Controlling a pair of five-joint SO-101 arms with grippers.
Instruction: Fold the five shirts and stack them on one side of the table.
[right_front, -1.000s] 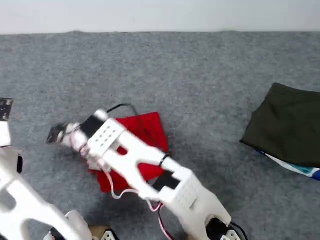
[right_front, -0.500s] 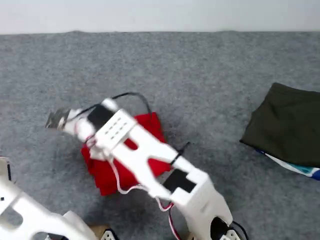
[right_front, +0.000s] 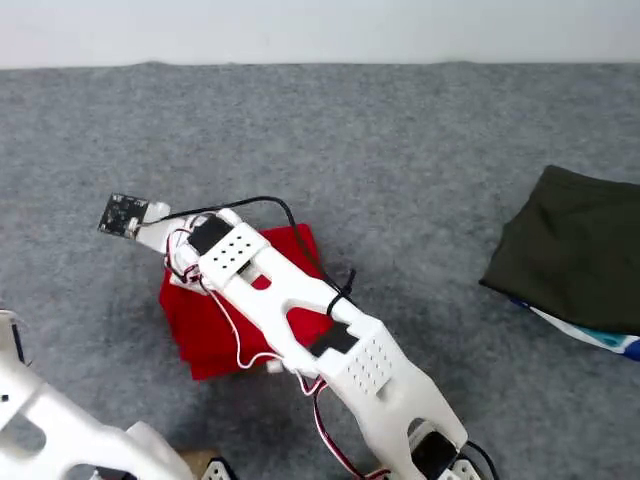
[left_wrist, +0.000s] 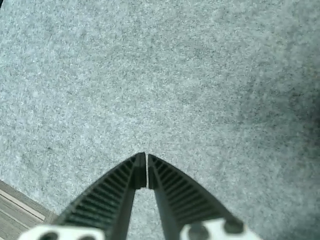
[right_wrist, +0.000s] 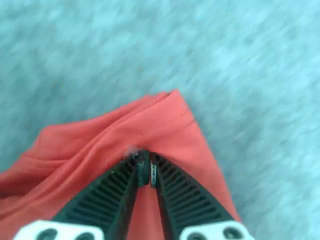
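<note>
With jaws pressed together on a raised fold of cloth, right gripper (right_wrist: 145, 162) pinches red shirt (right_wrist: 167, 125) just in from one corner. The shirt lies folded on the grey mat (right_front: 400, 150), left of centre in the high view, well apart from the stack (right_front: 580, 250) at the far right. Judged light, limp and grippy on the felt; wrinkles gather at the pinch. Taking one layer would probably peel the fold open, so grip all layers at an edge. Left gripper (left_wrist: 146, 162) is closed on nothing, over bare mat.
</note>
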